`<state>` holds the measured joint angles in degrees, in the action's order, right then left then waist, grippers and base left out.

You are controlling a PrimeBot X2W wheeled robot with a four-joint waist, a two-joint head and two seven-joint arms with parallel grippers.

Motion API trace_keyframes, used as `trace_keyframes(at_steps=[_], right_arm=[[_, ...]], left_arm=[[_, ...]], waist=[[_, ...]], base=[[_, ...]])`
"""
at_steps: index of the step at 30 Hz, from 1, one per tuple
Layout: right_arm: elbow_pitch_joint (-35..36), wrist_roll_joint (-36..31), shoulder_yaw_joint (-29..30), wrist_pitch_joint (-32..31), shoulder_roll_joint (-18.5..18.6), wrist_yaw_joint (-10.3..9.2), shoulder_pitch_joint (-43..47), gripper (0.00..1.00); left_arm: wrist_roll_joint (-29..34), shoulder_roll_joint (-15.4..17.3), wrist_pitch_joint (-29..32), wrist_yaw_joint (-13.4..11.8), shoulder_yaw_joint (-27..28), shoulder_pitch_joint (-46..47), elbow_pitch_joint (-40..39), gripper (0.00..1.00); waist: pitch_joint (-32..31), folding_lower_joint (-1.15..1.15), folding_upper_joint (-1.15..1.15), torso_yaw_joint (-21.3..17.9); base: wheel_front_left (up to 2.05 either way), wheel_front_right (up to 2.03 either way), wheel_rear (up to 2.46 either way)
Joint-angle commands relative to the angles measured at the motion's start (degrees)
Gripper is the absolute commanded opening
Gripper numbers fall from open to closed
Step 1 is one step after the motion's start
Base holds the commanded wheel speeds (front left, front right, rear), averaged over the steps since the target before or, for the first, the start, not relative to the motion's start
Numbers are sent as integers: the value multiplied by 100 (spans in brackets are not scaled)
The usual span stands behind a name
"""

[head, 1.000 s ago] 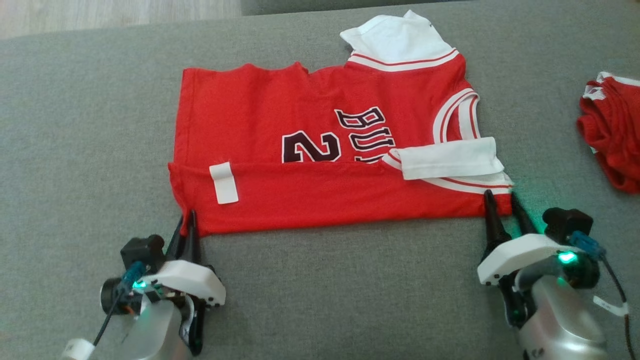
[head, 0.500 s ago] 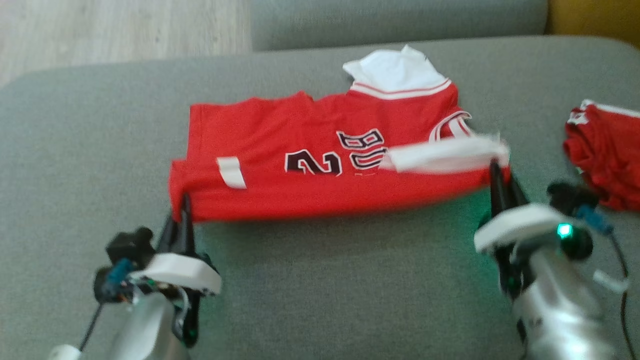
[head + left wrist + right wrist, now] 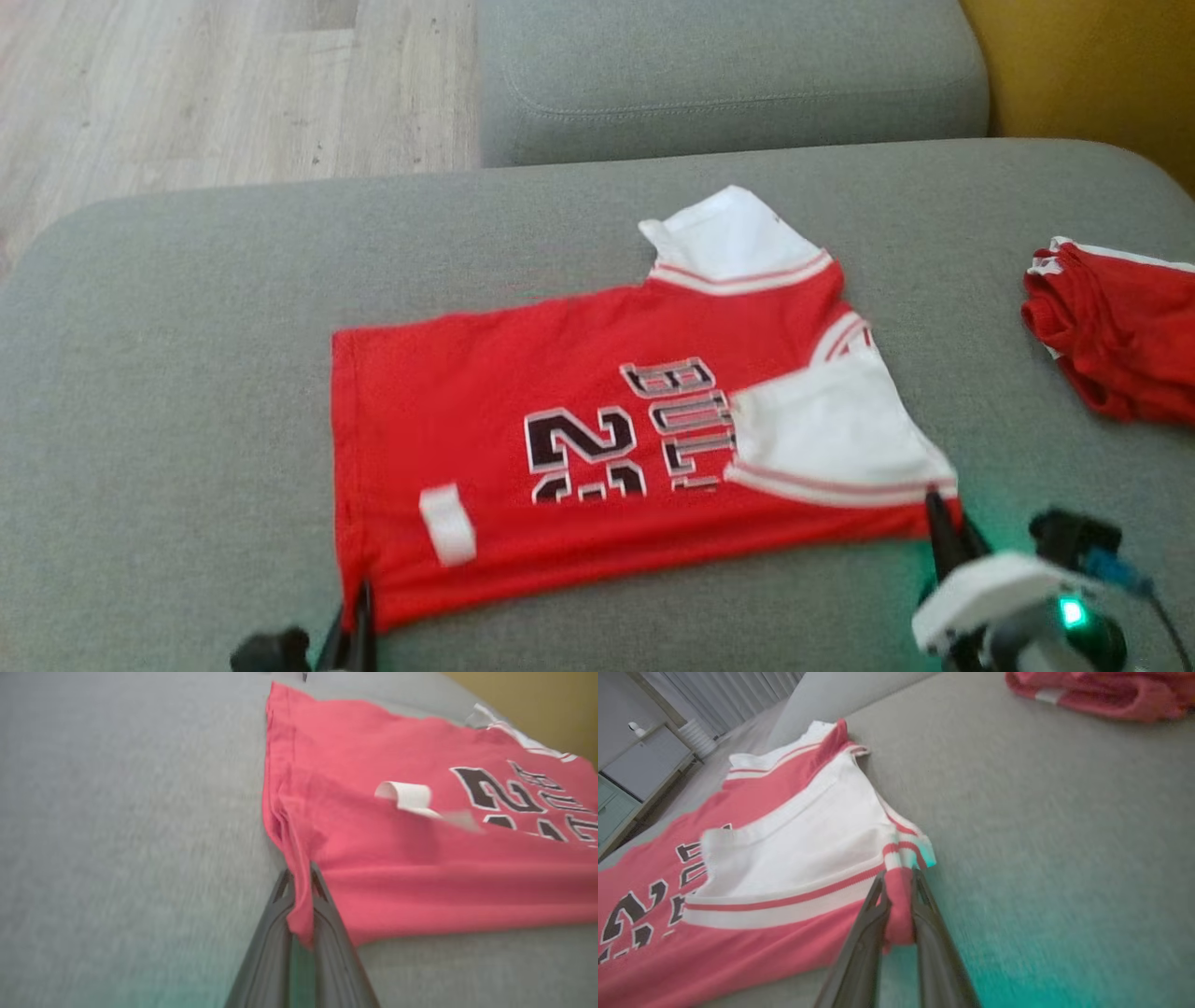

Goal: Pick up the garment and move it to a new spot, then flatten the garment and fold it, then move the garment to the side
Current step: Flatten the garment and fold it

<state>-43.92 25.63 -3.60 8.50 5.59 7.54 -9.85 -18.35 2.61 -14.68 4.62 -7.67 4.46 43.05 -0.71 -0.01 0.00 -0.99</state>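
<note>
Nearest on the cushion [image 3: 168,392], the left gripper [image 3: 301,875] is clamped on the jersey [image 3: 485,401] at its hem corner. The right gripper [image 3: 899,877] is clamped on the corner by the white sleeve. The jersey lies spread mid-cushion, print up. Red shorts [image 3: 1120,345] sit bundled at the cushion's right side, well apart from the jersey.
</note>
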Motion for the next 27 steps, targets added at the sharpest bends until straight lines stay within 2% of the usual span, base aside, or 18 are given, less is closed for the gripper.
trace_keyframes(at_steps=[1, 2, 3, 8, 11, 14, 19, 22, 27], right_arm=[[303, 51, -120, 9, 138, -5, -48, 9], [366, 48, -124, 16, 151, -5, 39, 69], [429, 34, -131, 19, 164, -5, 102, 100], [791, -111, -44, 98, 189, -5, 36, 100], [975, -240, 3, 74, 182, -5, -172, 100], [1110, -362, -12, -22, 177, -5, -460, 100], [1253, -504, -206, -189, 143, -5, -1033, 100], [1284, -525, -357, -189, 104, -5, -1339, 100], [1218, -481, -533, -124, 31, -5, -1622, 100]], left_arm=[[-74, 71, -32, -31, 173, 81, -115, 0], [-81, 61, -32, -56, 164, 21, -136, 40], [-86, 53, -32, -82, 152, -22, -153, 100], [-35, 42, -32, -179, 155, 172, -269, 100], [74, 177, 34, -158, 94, 591, -271, 100], [187, 478, 410, -12, -39, 1276, -293, 100], [220, 1152, 1375, 243, -372, 2545, -236, 100], [-11, 1470, 1863, 279, -512, 3084, -105, 100], [-715, 1765, 2404, 284, -985, 3437, -120, 100]], waist=[[36, 1, 0, -3], [52, 1, 0, -2], [70, 1, 0, -2], [255, 1, 0, 1], [413, 1, 0, 30], [626, 1, 0, 72], [1009, 1, 0, 36], [1190, 1, 0, -40], [1372, 1, 0, -124]], base=[[0, 0, 0], [0, 0, 0], [0, 0, 0], [0, 0, 0], [0, 0, 0], [0, 0, 0], [0, 0, 0], [0, 0, 0], [0, 0, 0]])
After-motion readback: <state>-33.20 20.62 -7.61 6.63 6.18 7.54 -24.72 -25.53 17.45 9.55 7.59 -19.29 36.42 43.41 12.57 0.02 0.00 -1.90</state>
